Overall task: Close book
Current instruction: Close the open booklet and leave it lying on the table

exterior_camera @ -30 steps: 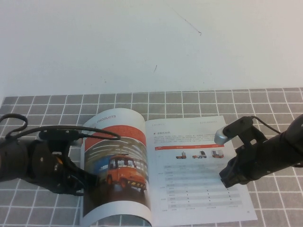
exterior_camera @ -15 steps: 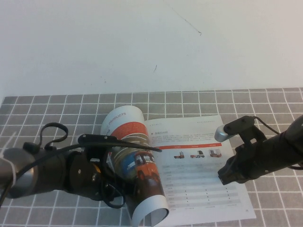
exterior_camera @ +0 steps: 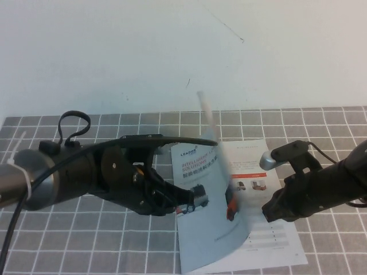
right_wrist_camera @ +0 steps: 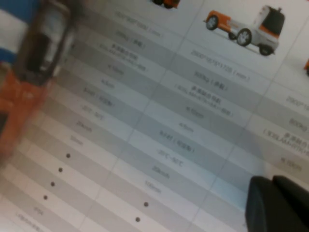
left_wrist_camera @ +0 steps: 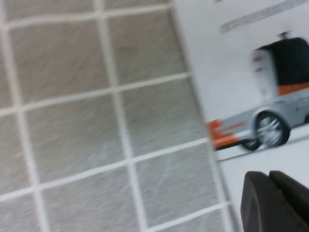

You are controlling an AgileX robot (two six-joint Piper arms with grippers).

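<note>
The book [exterior_camera: 213,235] lies on the grey tiled mat [exterior_camera: 86,240]. Its left cover swings over the right half, and a blurred page edge [exterior_camera: 207,123] stands upright above it. My left gripper [exterior_camera: 194,200] is shut, with its fingertips against the white cover printed with a truck [left_wrist_camera: 270,72]; the fingertips [left_wrist_camera: 256,203] hold nothing. My right gripper [exterior_camera: 269,213] is also shut and rests on the right-hand page with the table print [right_wrist_camera: 169,121]. The right gripper [right_wrist_camera: 275,203] shows dark fingers pressed together, and the incoming cover [right_wrist_camera: 29,72] is a blur beside them.
The tiled mat runs across the whole near half of the table, and plain white surface [exterior_camera: 172,51] lies behind it. Bare mat tiles [left_wrist_camera: 72,121] lie left of the book where the cover used to rest.
The left arm has swept right, carrying the curled left cover up and over the spine onto the right page. The right gripper has stayed on the right page.
</note>
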